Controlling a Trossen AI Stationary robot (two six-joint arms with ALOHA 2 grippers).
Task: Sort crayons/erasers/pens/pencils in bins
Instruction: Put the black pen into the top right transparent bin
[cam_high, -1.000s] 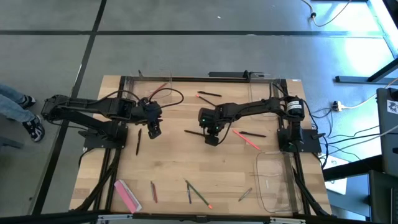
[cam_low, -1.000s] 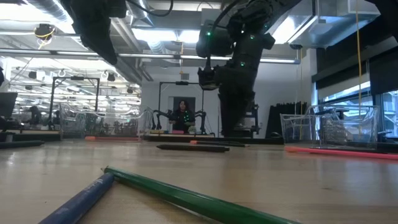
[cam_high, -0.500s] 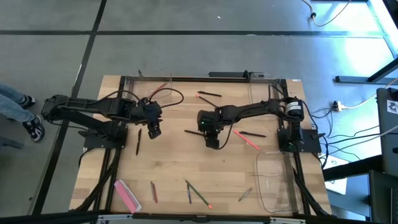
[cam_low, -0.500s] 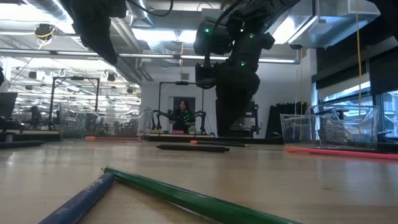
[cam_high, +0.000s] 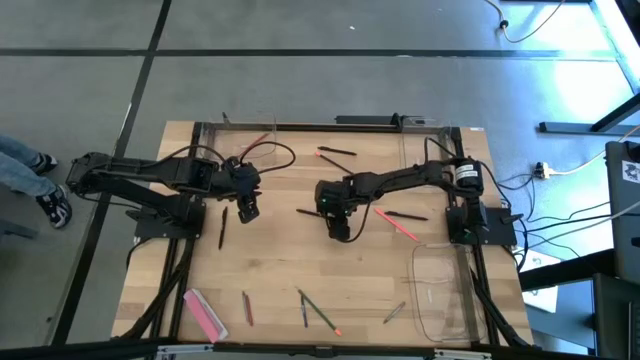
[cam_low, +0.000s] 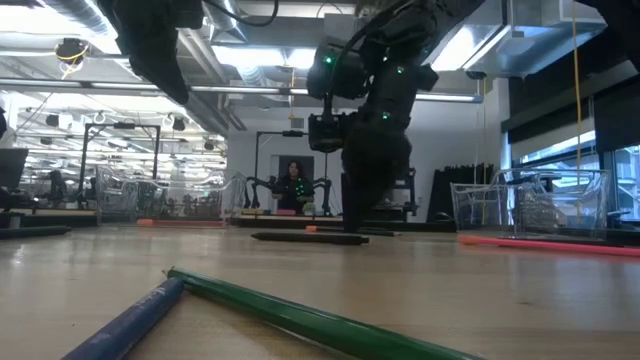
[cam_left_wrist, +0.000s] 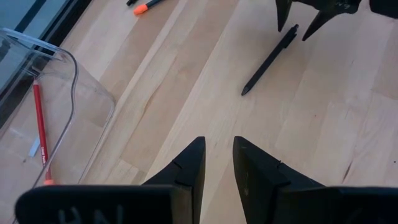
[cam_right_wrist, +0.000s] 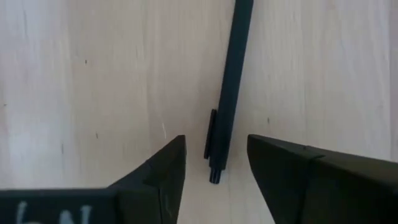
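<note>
Pen (cam_right_wrist: 227, 93) lies flat on the worktop (cam_high: 280, 260) near its middle, and my right gripper (cam_high: 338, 226) is low over it with the fingers (cam_right_wrist: 155, 180) spread, one on each side of the pen's clip end, not touching it. In the low view that gripper (cam_low: 358, 215) reaches almost to the wood, right at the pen (cam_low: 310, 238). The high view shows the same pen (cam_high: 311, 213) poking out to the left of the gripper.

My left gripper (cam_high: 246, 210) hangs over the left part of the worktop, apart from everything, its fingers (cam_left_wrist: 186, 171) only slightly parted and holding nothing. Just left of it lies a second pen (cam_high: 222, 228).

To the right of the right gripper, a crayon (cam_high: 396, 223) lies on a slant, with a third pen (cam_high: 405, 215) across it or just beside it; from above I cannot quite tell whether they touch. Toward the far edge lies a fourth pen (cam_high: 338, 152) with an orange-tipped end.

A bin (cam_high: 445, 295) sits at the near right corner. Another bin (cam_left_wrist: 68, 81) sits at the far left, with a red stick (cam_left_wrist: 40, 124) inside it.

Along the near edge lie several pencils (cam_high: 318, 312), a dark red one (cam_high: 247, 309) to their left, and a flat pink bar (cam_high: 205, 314) near the left corner.
</note>
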